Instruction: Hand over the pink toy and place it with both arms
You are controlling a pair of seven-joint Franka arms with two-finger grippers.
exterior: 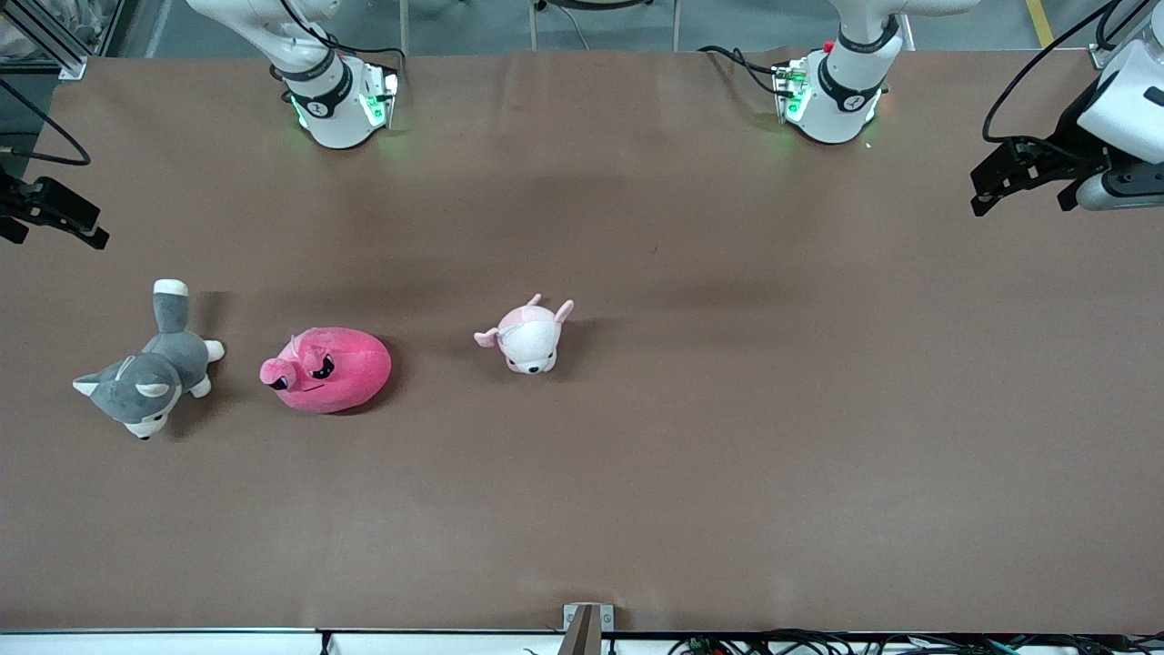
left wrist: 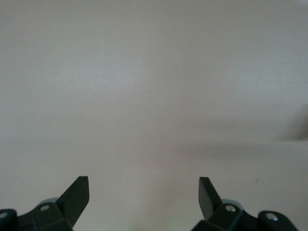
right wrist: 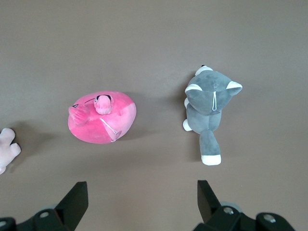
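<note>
Pink toy: you have the hot-pink blob plush (exterior: 327,368) lying on the brown table (exterior: 727,409) toward the right arm's end, with its black angry eyes turned toward the front camera; nothing grips it.
Right gripper: look to the edge of the front view at the right arm's end and you find the right gripper (exterior: 50,214) up in the air; in its wrist view its fingers (right wrist: 77,199) stand wide apart with nothing between them, and the pink toy (right wrist: 102,118) and the grey plush (right wrist: 208,108) lie on the table below it.
Grey-and-white plush cat: you see it (exterior: 150,368) just beside the pink toy, closer still to the right arm's end, apart from it.
Pale pink-and-white plush animal: it (exterior: 529,337) sits toward the middle of the table, well apart from the pink toy.
Left gripper: the left gripper (exterior: 1018,177) hangs over the table at the left arm's end; its wrist view shows you its fingers (left wrist: 79,195) spread wide, empty, over bare tabletop.
</note>
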